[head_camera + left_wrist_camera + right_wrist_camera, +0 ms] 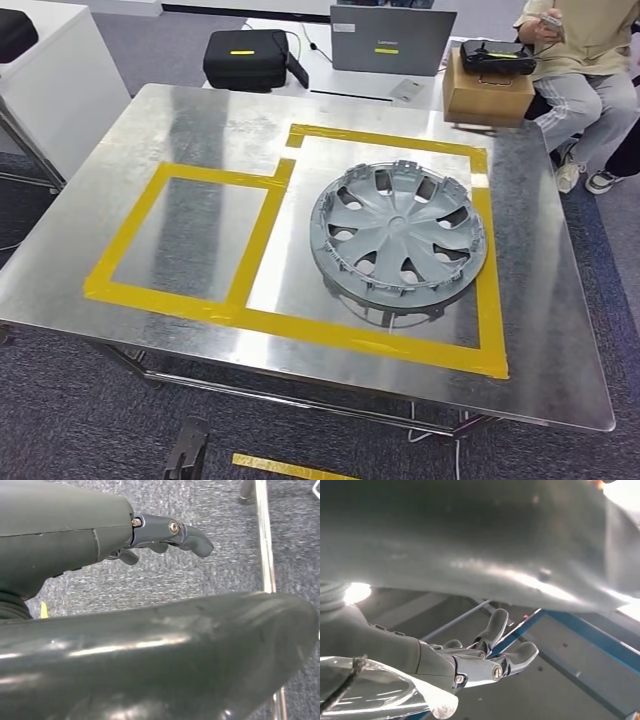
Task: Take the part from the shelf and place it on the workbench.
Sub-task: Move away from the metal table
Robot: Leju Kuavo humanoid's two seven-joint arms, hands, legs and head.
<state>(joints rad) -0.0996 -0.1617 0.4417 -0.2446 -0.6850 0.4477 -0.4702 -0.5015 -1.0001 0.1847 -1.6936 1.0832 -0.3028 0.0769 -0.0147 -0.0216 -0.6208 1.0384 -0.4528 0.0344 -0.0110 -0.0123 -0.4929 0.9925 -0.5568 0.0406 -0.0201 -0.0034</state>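
The part [398, 238], a grey wheel cover, lies flat on the tabletop [189, 120] inside the larger yellow-taped square, right of centre in my head view. My left hand [166, 535] and right hand [486, 652] hang with fingers loosely spread, holding nothing. The risk I see: raising an arm carelessly could strike the tabletop's edge and jolt the cover across its tape.

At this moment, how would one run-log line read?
part: grey hubcap flat on workbench, inside larger yellow-taped box | left hand: holds nothing | right hand: holds nothing | person seated beyond table
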